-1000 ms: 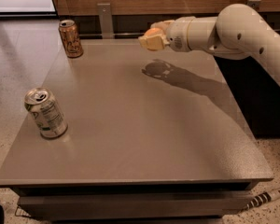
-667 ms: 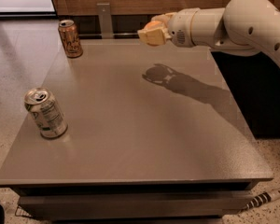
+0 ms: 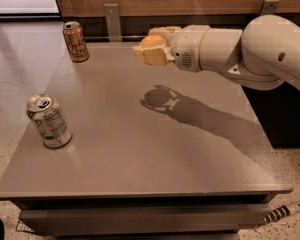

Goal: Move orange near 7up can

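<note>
Grey-brown tabletop lies well below the gripper, bare but for a shadow directly underneath, so anything let go from this height would likely bounce and roll, perhaps off an edge. White arm reaches in from the right of the gripper, and a fast sweep could, I judge, loosen the hold. The gripper hangs in the air over the far half of the table, its fingers pinching the orange. The 7up can stands well to the left of the gripper and nearer the camera, close to the table's left edge, so a descent too tight against it could knock it over. An orange-brown can stands left of the gripper and farther back, and a path drifting there risks the wrong can. Little of the orange shows between the fingers, so I cannot tell how firm the grip is.
</note>
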Robot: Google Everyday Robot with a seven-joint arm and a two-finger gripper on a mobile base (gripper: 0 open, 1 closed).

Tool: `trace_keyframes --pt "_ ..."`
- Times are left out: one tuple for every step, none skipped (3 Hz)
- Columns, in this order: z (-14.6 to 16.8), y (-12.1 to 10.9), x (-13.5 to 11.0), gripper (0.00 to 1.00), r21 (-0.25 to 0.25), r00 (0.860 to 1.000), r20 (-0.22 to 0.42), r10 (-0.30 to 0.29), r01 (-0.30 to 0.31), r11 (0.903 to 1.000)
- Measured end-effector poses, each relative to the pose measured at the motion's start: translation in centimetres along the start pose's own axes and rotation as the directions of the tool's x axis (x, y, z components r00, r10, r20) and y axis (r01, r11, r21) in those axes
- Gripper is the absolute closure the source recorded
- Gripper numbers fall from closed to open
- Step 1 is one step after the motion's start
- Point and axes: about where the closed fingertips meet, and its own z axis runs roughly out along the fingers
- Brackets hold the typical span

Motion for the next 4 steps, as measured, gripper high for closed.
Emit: trace_keyframes --pt "1.1 6.1 0.3 1.0 -0.059 0.997 0.051 -0.052 0.055 0.9967" --pt "3.3 12.6 -0.3 1.0 -0.152 0.992 0.074 -0.1 0.11 0.9822" --pt "5.1 17.8 -0.1 1.0 -0.233 0.991 0.06 -0.118 0.128 0.964" --pt "5.6 21.0 2.0 1.0 -0.259 0.995 0.047 -0.083 0.092 0.9613"
